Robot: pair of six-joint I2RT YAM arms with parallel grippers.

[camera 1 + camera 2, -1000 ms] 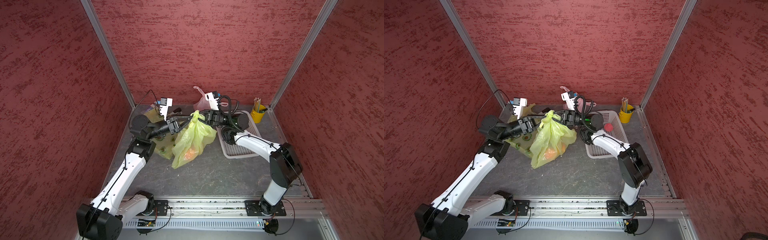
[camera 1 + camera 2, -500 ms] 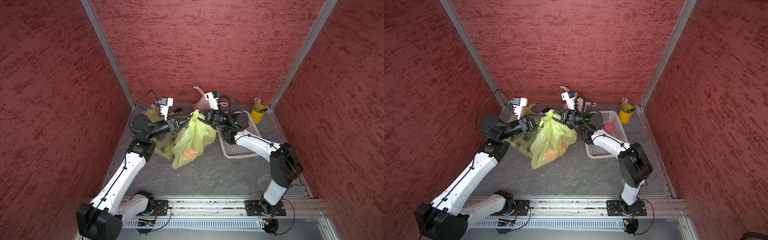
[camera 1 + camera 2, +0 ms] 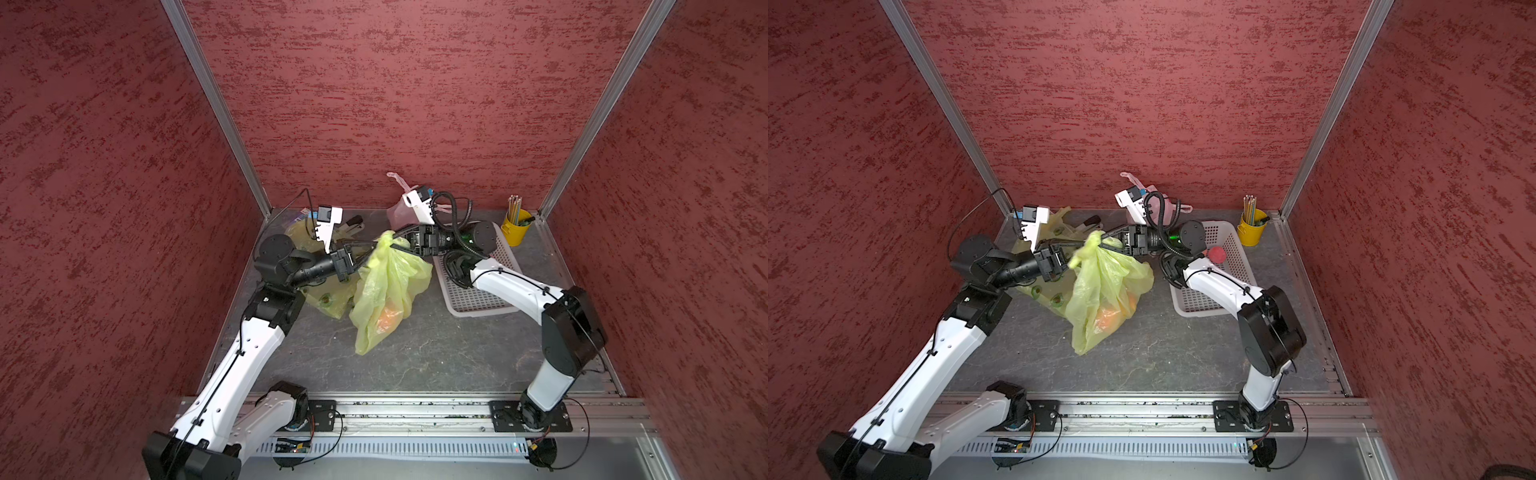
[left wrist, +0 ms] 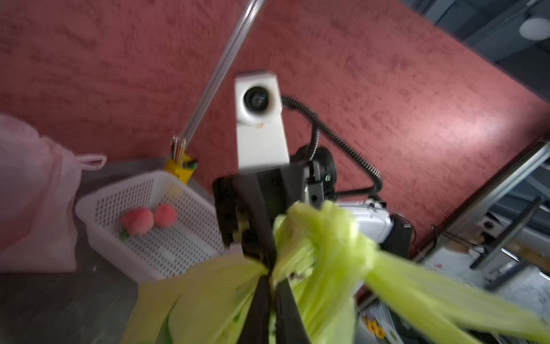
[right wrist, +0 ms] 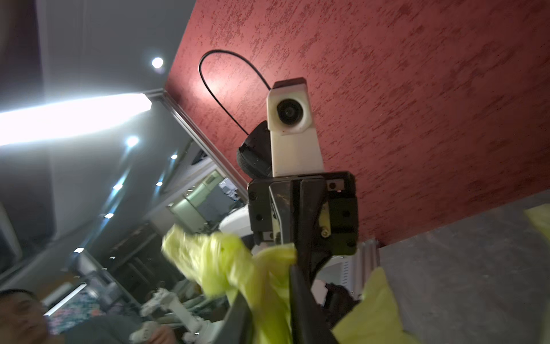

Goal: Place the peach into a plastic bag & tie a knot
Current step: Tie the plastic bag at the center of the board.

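A yellow-green plastic bag [image 3: 386, 291] [image 3: 1104, 286] hangs over the middle of the floor, its lower end hanging free above the grey mat. The orange peach [image 3: 384, 318] [image 3: 1113, 316] shows through its lower part. The top is bunched into a knot-like lump [image 4: 327, 238]. My left gripper [image 3: 368, 253] [image 3: 1075, 254] [image 4: 272, 278] is shut on the bag's neck just under that lump. From the opposite side, my right gripper [image 3: 390, 243] [image 3: 1100, 242] [image 5: 268, 292] meets the same spot. Its fingers stand apart, with a strand of bag plastic [image 5: 214, 259] lying between them.
A white perforated basket [image 3: 478, 295] [image 4: 184, 256] lies to the right, under the right arm, with two pink peaches [image 4: 137, 222] in it. A yellow pencil cup [image 3: 516, 228] stands in the back right corner. A pink bag [image 3: 399, 210] leans on the back wall; another yellowish bag [image 3: 328, 299] lies under the left arm.
My left gripper has closed onto the bag's neck. My right gripper, shut before, has just parted its fingers. The bag itself has hardly shifted.
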